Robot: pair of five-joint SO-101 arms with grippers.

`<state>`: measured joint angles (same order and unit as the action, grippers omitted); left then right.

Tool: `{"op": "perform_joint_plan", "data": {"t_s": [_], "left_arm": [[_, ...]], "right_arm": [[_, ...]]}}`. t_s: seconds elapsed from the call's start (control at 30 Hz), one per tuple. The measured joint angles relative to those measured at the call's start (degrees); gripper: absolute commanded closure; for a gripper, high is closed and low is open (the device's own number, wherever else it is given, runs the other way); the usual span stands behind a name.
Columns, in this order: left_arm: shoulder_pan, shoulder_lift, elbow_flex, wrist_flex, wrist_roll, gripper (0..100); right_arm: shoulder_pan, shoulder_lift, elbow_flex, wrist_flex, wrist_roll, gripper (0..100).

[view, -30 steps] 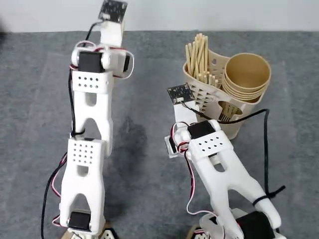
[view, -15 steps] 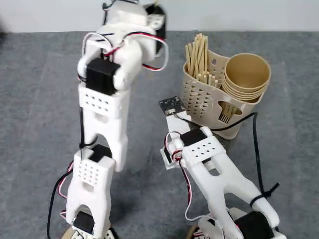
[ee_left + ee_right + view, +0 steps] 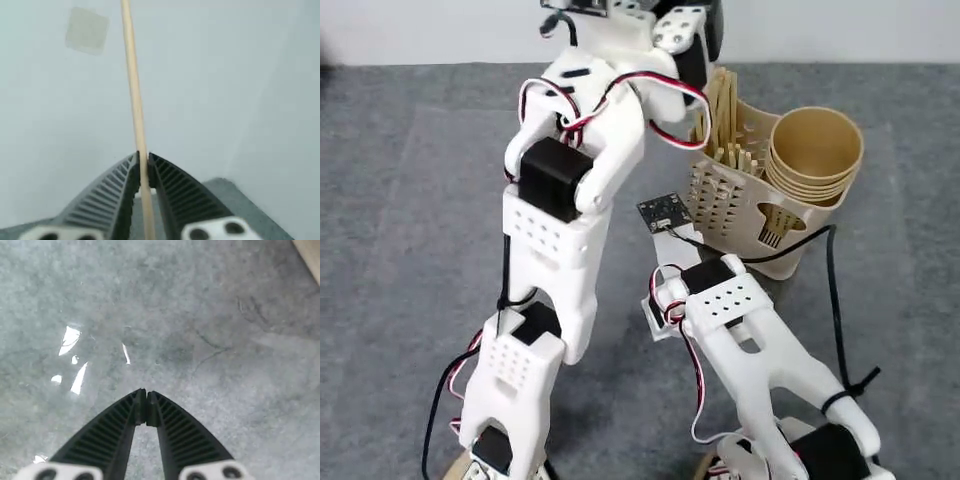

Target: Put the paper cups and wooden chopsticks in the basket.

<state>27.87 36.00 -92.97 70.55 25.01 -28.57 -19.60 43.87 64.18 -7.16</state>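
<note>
The beige basket (image 3: pixel 720 205) stands at the back right of the grey table, with a bundle of wooden chopsticks (image 3: pixel 720 115) in its left compartment and stacked paper cups (image 3: pixel 815 150) in its right one. My left arm is raised high, its wrist beside the basket's chopsticks. In the left wrist view my left gripper (image 3: pixel 143 165) is shut on a single wooden chopstick (image 3: pixel 132 85) that runs up past the fingertips against a pale wall. My right gripper (image 3: pixel 145 402) is shut with nothing in it, low over the grey mat in front of the basket.
A grey mat (image 3: pixel 400 200) covers the table, with a wall along its far edge. The right arm's black cable (image 3: pixel 835 300) loops beside the basket. Open table lies to the left.
My left arm has lifted from the back left and swung right, toward the basket, carrying the chopstick. The right arm shifted slightly and then held still.
</note>
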Motion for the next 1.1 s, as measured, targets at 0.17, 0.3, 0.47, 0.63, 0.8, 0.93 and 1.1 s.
{"op": "perform_joint_plan", "data": {"t_s": [0.17,0.3,0.47,0.63,0.8,0.93,1.1], "left_arm": [[2.6,1.4,0.0,-0.4,-2.2,99],[5.5,1.3,0.0,2.6,-4.4,99],[6.1,-1.8,0.0,9.8,-4.9,99],[6.9,-9.8,0.0,17.1,-7.2,99],[8.0,-14.8,-0.1,24.6,-8.6,99],[7.7,-16.5,-0.1,28.5,-9.1,99],[8.0,-21.5,-0.1,28.9,-10.1,99]], "right_arm": [[0.0,0.0,0.0,0.0,0.0,99.0],[-0.1,0.0,0.0,0.0,0.0,99.0],[0.1,0.0,0.0,0.0,0.0,99.0],[0.0,0.0,3.9,-4.9,0.0,99.0],[-0.1,0.0,7.3,-10.5,0.0,99.0],[-0.1,0.0,7.4,-11.0,0.0,99.0],[0.0,0.0,7.4,-11.2,0.0,99.0]]}}
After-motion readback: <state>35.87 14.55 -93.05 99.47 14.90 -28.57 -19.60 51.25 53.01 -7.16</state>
